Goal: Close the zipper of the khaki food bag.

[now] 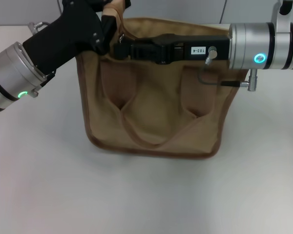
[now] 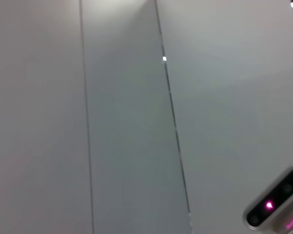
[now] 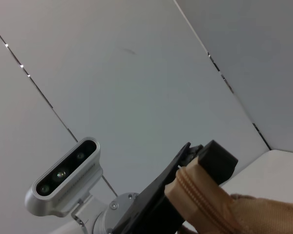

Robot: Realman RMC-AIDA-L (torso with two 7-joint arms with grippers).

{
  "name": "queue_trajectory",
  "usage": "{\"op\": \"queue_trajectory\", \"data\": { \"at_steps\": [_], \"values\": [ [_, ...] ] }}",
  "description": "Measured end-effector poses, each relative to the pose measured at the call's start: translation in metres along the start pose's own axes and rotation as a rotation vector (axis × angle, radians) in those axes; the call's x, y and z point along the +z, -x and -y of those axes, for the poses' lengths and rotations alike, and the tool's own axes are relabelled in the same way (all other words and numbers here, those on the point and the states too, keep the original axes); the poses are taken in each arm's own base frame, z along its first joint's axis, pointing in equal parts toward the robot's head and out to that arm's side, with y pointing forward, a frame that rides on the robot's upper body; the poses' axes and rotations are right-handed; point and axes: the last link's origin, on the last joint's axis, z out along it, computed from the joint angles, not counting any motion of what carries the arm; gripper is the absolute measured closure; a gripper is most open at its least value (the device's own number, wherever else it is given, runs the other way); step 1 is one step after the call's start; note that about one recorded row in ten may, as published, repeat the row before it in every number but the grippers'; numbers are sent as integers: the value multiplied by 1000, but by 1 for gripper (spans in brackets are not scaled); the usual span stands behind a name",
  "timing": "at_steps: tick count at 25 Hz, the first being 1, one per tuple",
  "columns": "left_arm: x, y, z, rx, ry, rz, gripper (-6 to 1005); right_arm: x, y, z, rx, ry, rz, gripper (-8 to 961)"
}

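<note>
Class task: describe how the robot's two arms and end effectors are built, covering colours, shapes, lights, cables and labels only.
Both arms have silver cylindrical wrist segments with black bands and a glowing ring light: green on the left, cyan on the right. Both end effectors are matt black; the right end effector carries a white "103-4" label, with a thin cable beneath. The left end effector is bulkier.

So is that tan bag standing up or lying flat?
Standing upright: the khaki food bag sits on its base, front handle hanging down, both grippers at its top.

The left wrist view shows mostly a plain grey wall (image 2: 127, 122) made of panels, with two thin dark seams (image 2: 173, 117) running down it. A small bright spot (image 2: 164, 59) sits on one seam. In one corner there is a rounded silver camera housing (image 2: 278, 200) with a pink light.
</note>
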Motion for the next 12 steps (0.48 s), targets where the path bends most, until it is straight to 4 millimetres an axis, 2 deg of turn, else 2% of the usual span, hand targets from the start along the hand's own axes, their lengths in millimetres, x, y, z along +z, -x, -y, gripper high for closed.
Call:
{"op": "queue_trajectory", "data": {
  "at_steps": [12],
  "values": [
    [3, 2, 2, -20, -23, 3, 994, 6, 2, 3, 14, -16, 10, 781]
  ]
}}
